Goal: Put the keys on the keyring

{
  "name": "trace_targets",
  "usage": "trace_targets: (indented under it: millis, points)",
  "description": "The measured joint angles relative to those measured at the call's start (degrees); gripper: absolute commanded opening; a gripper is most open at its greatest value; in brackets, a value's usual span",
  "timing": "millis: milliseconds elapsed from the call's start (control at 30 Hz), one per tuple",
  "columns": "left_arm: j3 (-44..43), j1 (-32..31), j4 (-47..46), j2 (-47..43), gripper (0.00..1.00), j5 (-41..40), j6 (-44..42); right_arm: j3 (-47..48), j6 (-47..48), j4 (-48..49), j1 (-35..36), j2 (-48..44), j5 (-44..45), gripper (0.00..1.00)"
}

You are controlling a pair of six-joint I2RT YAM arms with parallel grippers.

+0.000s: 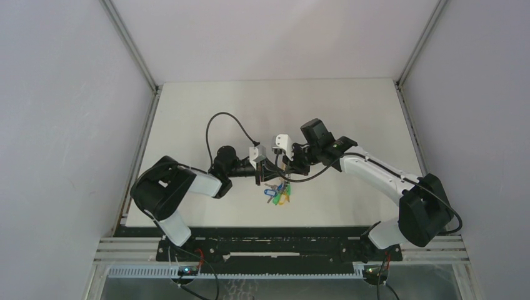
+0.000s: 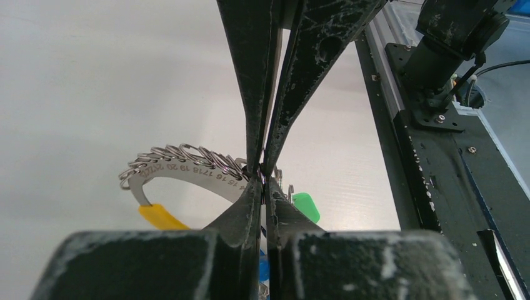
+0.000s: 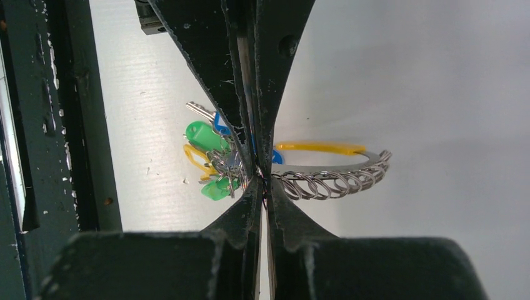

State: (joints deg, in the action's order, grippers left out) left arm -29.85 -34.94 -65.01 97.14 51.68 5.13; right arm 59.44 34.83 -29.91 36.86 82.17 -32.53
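Near the middle of the white surface [image 1: 350, 112], a little toward 6 o'clock, the two arms meet tip to tip: the left gripper [image 2: 263, 170] reaches in from 9 o'clock and the right gripper [image 3: 260, 175] from 2 o'clock. Between them is the keyring [image 2: 187, 170], a flat silvery arc stamped with numbers and strung along its outer edge with a row of small wire rings [image 3: 325, 183]. The left gripper's jaws stand narrow, almost touching, pinched on the metal where the numbered arc passes between the tips. In the left wrist view the arc runs off toward 9 o'clock and ends in the yellow band [image 2: 159, 217]. The right gripper's jaws are pressed together on the same ring, at the end of the wire row. In its wrist view the arc and the yellow band run toward 3 o'clock, while the bunch of green tags [image 3: 203, 134] and blue pieces [image 3: 219, 122] crowds at 9 o'clock just beside the tips. From above, that coloured bunch sits at 6 o'clock of the meeting grippers. Whether it rests on the surface or hangs free cannot be told.
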Motion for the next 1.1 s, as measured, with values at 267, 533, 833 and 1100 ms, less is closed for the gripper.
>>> trace_targets:
  millis: [267,533,833,1100]
  points:
    - [0.00,0.02,-3.67,0.48,0.00,-0.02,2.05,0.22,-0.28,-0.11,-0.94,-1.66,0.02,0.14]
    - [0.20,0.42,-10.91,1.90,0.00,-0.11,5.90,-2.60,-1.57,3.80,-6.91,-10.69,-5.51,0.23]
    - [0.61,0.46,-11.74,1.60,0.00,-0.50,6.32,-9.55,-2.91,7.65,-8.98,-12.26,-8.13,0.24]
    - [0.66,0.46,-12.09,1.33,0.00,-0.57,6.34,-10.10,-3.34,10.36,-9.03,-12.02,-10.08,0.24]
